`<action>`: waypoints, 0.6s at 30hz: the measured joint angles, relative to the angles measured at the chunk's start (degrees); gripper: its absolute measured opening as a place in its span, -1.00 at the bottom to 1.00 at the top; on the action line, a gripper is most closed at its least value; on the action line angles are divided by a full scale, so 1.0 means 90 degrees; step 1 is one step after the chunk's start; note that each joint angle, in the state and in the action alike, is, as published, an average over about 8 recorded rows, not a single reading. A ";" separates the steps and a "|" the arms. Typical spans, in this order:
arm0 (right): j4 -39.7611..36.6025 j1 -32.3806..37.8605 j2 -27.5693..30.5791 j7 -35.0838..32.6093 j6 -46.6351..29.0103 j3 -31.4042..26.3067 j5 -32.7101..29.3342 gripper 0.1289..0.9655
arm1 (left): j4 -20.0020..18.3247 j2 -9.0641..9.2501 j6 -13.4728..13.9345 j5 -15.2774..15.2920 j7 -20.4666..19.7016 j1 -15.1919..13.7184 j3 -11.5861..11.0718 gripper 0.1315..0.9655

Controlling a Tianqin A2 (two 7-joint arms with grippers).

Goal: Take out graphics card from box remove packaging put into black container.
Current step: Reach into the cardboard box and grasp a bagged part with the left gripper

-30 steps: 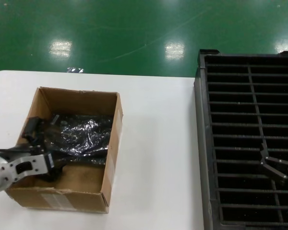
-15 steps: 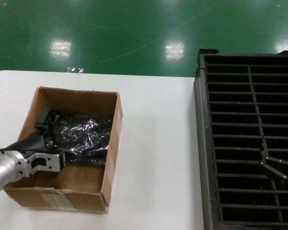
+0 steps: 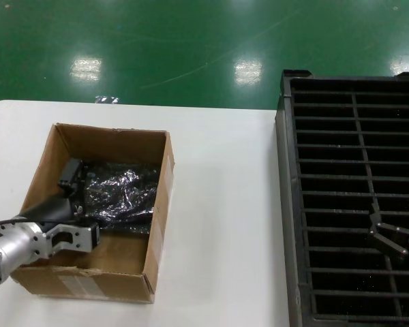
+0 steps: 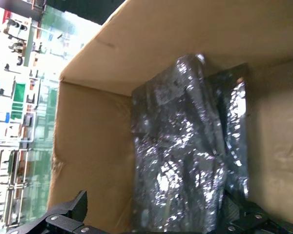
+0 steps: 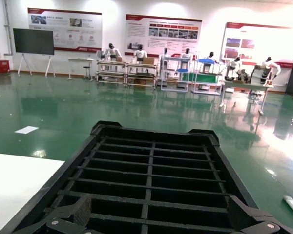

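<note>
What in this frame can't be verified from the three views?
- Graphics card: the crinkly bag covers it in head and left wrist views; no bracket or connector shows.
- Left gripper: inside the box; contact with the bag is unclear, as the left wrist view cuts off its fingers at the frame edge.
- Right gripper: over the black container, partly cut off by the head view's edge.

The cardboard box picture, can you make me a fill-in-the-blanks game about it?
1. The shiny packaging lies inside the brown ____.
2. The left hand reaches into the box with its fingers ____.
3. The right hand waits above the ____ container.
4. The box stands on a ____ table.

Missing words: box; open; black; white
</note>
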 joint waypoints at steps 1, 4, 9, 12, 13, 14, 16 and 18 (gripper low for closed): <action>0.0000 0.0000 0.0000 0.0000 0.0000 0.0000 0.0000 1.00 | 0.0002 0.0012 0.0007 -0.0004 0.0024 0.0010 -0.0005 0.94; 0.0000 0.0000 0.0000 0.0000 0.0000 0.0000 0.0000 1.00 | 0.0042 0.0060 0.0018 -0.0039 0.0141 0.0016 -0.0044 0.88; 0.0000 0.0000 0.0000 0.0000 0.0000 0.0000 0.0000 1.00 | 0.0214 0.0177 0.0005 -0.0153 0.0458 -0.0050 -0.0184 0.78; 0.0000 0.0000 0.0000 0.0000 0.0000 0.0000 0.0000 1.00 | 0.0333 0.0261 0.0004 -0.0252 0.0713 -0.0096 -0.0308 0.66; 0.0000 0.0000 0.0000 0.0000 0.0000 0.0000 0.0000 1.00 | 0.0367 0.0290 0.0007 -0.0290 0.0808 -0.0107 -0.0354 0.62; 0.0000 0.0000 0.0000 0.0000 0.0000 0.0000 0.0000 1.00 | 0.0396 0.0317 0.0010 -0.0328 0.0903 -0.0115 -0.0401 0.58; 0.0000 0.0000 0.0000 0.0000 0.0000 0.0000 0.0000 1.00 | 0.0441 0.0370 0.0018 -0.0401 0.1090 -0.0124 -0.0496 0.50; 0.0000 0.0000 0.0000 0.0000 0.0000 0.0000 0.0000 1.00 | 0.0457 0.0405 0.0024 -0.0454 0.1229 -0.0121 -0.0568 0.50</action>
